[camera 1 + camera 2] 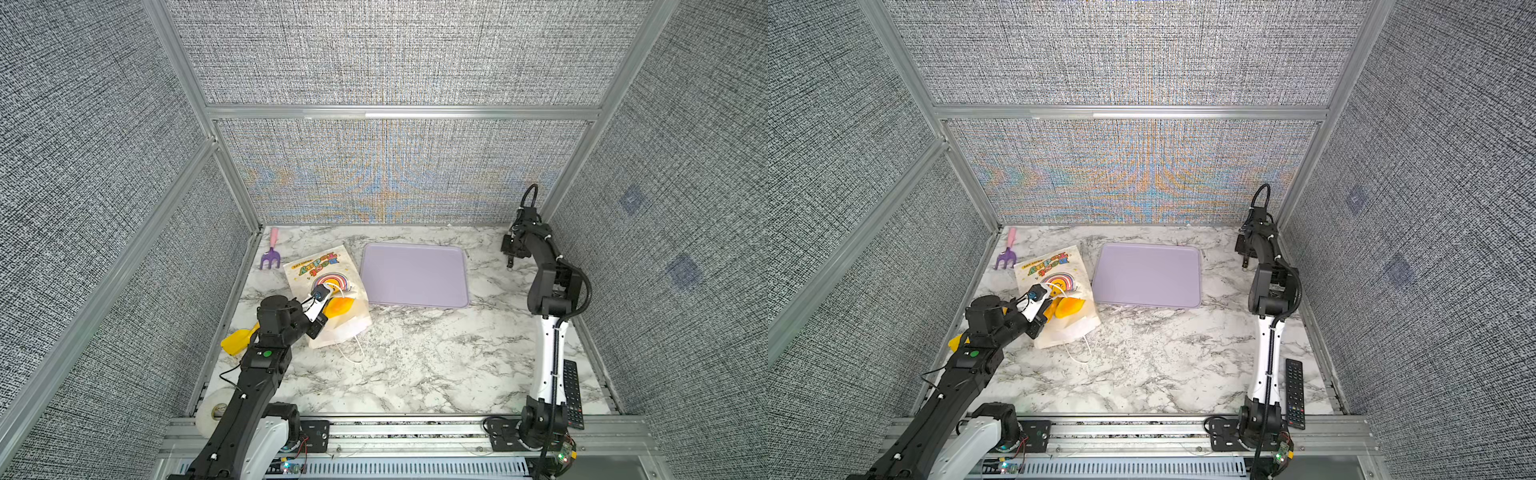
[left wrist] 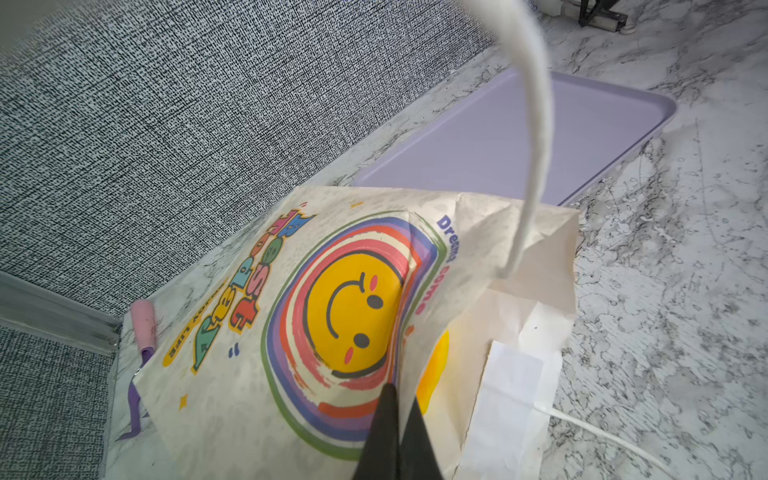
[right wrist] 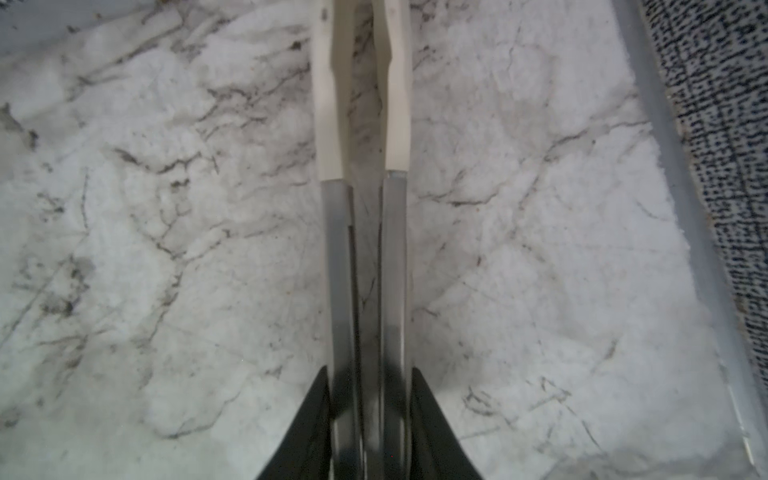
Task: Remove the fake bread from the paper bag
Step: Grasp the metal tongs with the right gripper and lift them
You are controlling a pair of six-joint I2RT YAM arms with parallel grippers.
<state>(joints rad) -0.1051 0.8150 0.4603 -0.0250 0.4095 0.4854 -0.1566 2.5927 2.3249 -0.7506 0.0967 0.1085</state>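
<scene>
The paper bag [image 1: 320, 272] [image 1: 1054, 266] lies flat at the back left of the table, its mouth toward the front. My left gripper [image 1: 328, 297] [image 1: 1045, 296] [image 2: 399, 390] is shut on the edge of the bag's printed top panel [image 2: 257, 374] and holds it up. Through the gap shows glossy orange-yellow fake bread [image 1: 343, 308] [image 1: 1070, 308] [image 2: 434, 370], mostly hidden. A white cord handle [image 2: 536, 124] arcs past the left wrist camera. My right gripper [image 1: 509, 259] [image 1: 1246, 259] [image 3: 370, 374] hangs at the back right corner, shut on metal tongs [image 3: 336, 249] with cream tips.
A flat lilac tray [image 1: 415, 276] lies right of the bag. A purple toy rake [image 1: 270, 253] sits in the back left corner and a yellow toy shovel [image 1: 239, 338] lies under my left arm. A black remote [image 1: 572, 392] rests at the front right, a tape roll [image 1: 212, 411] at the front left.
</scene>
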